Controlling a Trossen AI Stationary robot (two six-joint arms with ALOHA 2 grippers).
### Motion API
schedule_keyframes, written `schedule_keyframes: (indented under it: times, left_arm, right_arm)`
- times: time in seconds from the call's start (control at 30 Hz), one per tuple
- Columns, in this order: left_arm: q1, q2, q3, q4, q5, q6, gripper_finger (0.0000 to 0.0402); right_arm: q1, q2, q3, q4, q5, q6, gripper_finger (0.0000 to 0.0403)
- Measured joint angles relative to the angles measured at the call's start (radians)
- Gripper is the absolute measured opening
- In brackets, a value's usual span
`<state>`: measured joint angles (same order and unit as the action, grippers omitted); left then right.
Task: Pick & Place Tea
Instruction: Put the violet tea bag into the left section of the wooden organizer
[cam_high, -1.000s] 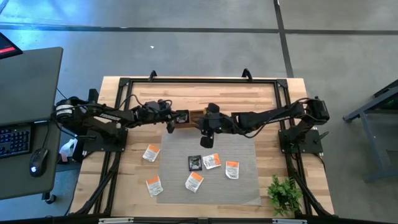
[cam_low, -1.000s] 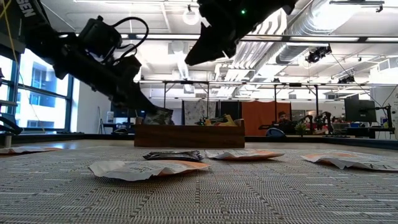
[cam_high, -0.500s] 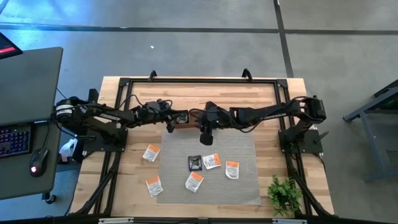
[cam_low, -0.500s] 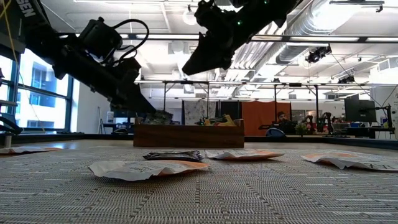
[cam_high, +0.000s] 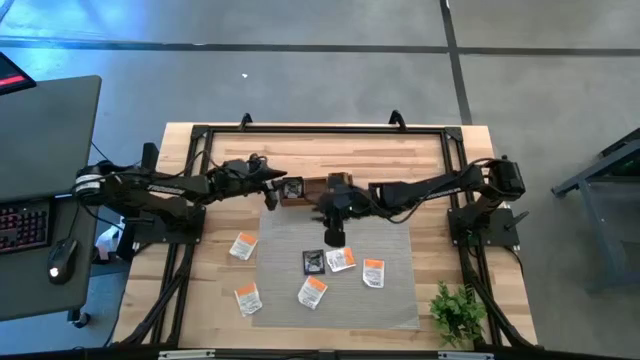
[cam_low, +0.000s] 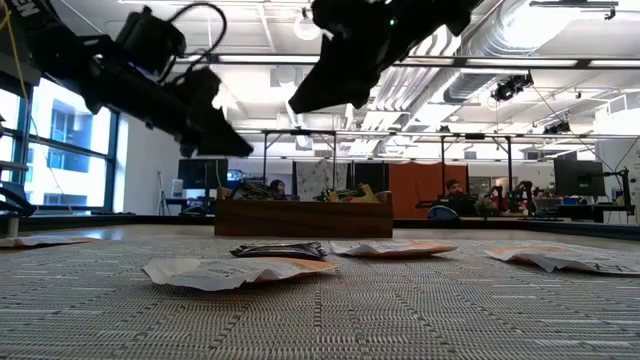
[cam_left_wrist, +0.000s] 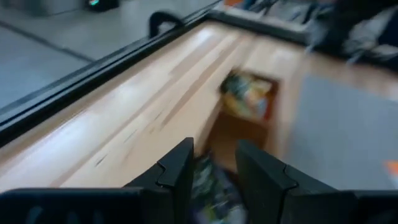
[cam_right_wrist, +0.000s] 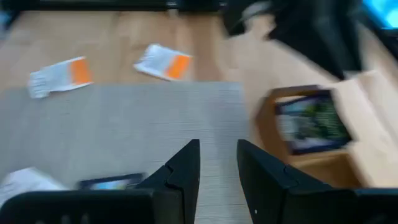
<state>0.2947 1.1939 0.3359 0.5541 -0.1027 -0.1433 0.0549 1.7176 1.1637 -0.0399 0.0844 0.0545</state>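
Since a second ago, a black tea sachet (cam_right_wrist: 313, 121) has left the left gripper (cam_high: 283, 184) and now lies in the end compartment of the wooden box (cam_high: 308, 190) nearest that arm. That gripper has lifted above the box edge, its fingers (cam_left_wrist: 176, 171) spread and empty. Meanwhile the right gripper (cam_high: 335, 236) has swung from beside the box out over the grey mat (cam_high: 390, 295), fingers (cam_right_wrist: 183, 168) parted, holding nothing. Five white-and-orange sachets (cam_high: 373, 272) and one black sachet (cam_high: 313, 261) lie flat on mat and table (cam_high: 430, 150).

Open-plan lab: exposed ceiling ducts (cam_low: 520, 40), monitors (cam_low: 575, 178), workbenches.
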Motion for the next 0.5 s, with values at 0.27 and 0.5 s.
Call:
schedule_keyframes:
  times: [0.27,0.5]
  left_arm:
    - [0.0,-0.101,0.0,0.007,0.215,-0.069,0.012]
    - [-0.001,-0.098,0.0,-0.007,0.246,-0.079,0.012]
  right_arm:
    - [0.121,0.113,0.0,0.046,-0.084,0.156,0.0102]
    - [0.151,0.179,0.0,0.01,-0.078,0.279,0.0116]
